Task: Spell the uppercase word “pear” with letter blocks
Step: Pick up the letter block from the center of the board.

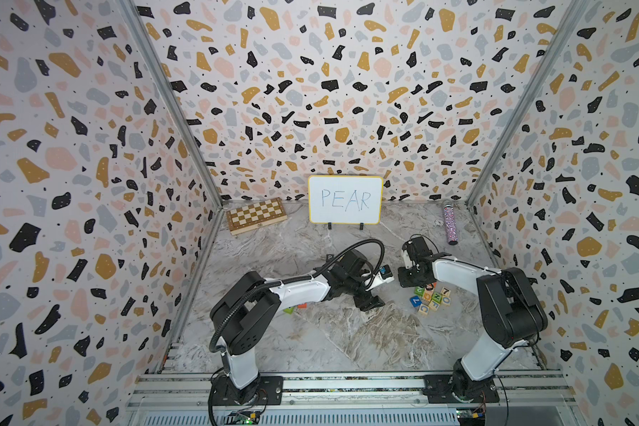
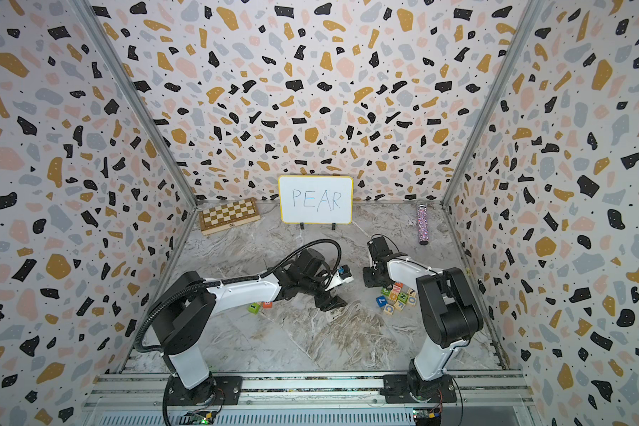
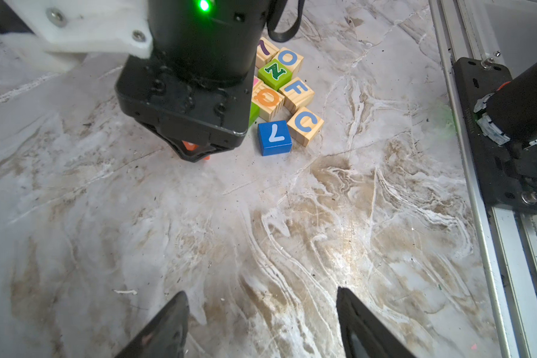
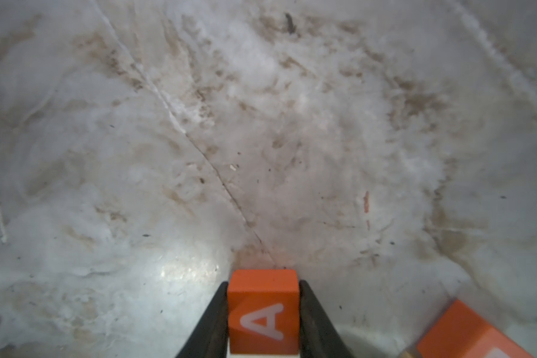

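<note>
Marble tabletop (image 4: 261, 124) spreads ahead of the right gripper (image 4: 263, 286), its jaws clamped on the orange-red A block (image 4: 262, 313) between them. A second orange-red block (image 4: 465, 334) sits just beside. On the left gripper (image 3: 261, 293) the jaws stand apart, empty. The A pickup looks in hand. Next calls for a straight lift clear of that neighbour.

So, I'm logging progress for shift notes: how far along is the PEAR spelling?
Seemingly done: the black cube with white P stands apart from the pile of letter cubes, nearer the yellow-edged whiteboard. In hand: the right gripper is shut on the orange-red cube with white A; the left gripper is open, empty. Left: placing A, then E and R; none shows beside P.
</note>
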`<state>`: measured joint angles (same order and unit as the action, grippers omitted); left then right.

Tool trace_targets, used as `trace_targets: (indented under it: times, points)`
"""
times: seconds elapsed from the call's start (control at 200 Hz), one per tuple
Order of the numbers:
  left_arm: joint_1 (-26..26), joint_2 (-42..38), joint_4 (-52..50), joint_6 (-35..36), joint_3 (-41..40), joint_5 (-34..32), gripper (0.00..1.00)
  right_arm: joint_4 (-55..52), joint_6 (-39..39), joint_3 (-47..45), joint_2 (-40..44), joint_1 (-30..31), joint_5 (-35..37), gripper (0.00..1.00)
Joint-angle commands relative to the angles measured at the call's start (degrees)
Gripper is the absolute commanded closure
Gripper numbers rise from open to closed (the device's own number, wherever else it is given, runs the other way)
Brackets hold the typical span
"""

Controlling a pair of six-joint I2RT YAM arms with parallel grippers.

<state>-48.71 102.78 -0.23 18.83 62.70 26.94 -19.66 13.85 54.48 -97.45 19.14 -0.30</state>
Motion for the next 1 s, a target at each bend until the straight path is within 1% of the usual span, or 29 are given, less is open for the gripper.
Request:
trace_targets:
  times: [0.0,0.396,0.996]
  points:
    - [-0.33,-1.36,1.82,1.00,-0.29,0.05,0.26,-2.40,-0.04,1.64,0.72,0.63,-0.23,0.64]
    - [-0.33,-2.24,3.25,1.38,-1.69,-1.27,0.26,-1.87,-0.47,1.85,-0.37,2.83,-2.27,0.65]
    - [-0.33,-2.76,5.72,1.82,-4.23,-2.94,0.26,-1.43,0.05,3.42,-2.73,8.29,-3.44,0.65]
